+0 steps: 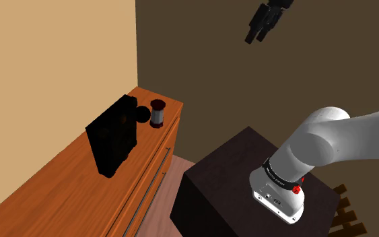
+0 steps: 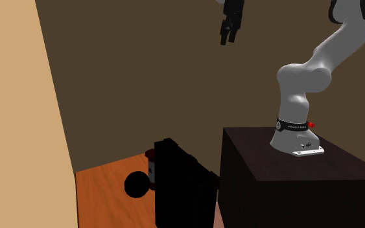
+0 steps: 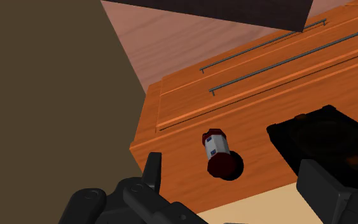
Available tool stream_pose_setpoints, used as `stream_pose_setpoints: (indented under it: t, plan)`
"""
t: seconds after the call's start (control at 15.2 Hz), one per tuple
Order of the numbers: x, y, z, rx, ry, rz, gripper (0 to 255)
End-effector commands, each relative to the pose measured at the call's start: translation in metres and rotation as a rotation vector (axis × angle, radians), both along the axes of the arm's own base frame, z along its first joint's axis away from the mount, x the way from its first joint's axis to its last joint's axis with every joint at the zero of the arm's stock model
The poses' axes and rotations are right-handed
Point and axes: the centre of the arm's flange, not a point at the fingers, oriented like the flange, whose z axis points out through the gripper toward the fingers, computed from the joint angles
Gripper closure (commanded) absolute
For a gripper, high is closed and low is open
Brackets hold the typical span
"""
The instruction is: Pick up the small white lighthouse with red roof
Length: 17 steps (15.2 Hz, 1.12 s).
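Shoulder view: we note the gripper (image 1: 254,34) high in the air against the dark brown wall (image 1: 248,81), well apart from everything on the furniture; the white arm (image 1: 329,145) bends up from the dark stand (image 1: 228,182) at that view's lower right.

We find the lighthouse (image 1: 157,113) upright on top of an orange wooden dresser (image 1: 60,195), near the end that meets the brown wall; its body is pale, its roof and base dark red; a black ball (image 1: 143,114) sits just beside it, and a black block (image 1: 114,138) stands on the ball's other side.

Second exterior view: the block hides most of the lighthouse, and we see a strip of pale body under a dark red cap; the ball lies in front on the dresser top.

Wrist view: the two black fingers (image 3: 152,175) stand wide apart, nothing between them touched; we see the lighthouse far beneath, framed in the gap, roof toward the camera; two drawer handles (image 3: 266,46) run along the dresser's front.
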Motion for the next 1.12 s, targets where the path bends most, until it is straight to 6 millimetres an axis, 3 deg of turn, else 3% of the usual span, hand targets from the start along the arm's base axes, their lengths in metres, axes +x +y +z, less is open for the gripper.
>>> stream_pose_setpoints:
  t: [0.0,1.06]
  plan:
    - [0.000,0.000,0.000,0.000,0.000,0.000,0]
    - [0.109,0.057,-0.170,0.071,0.016,-0.113,0]
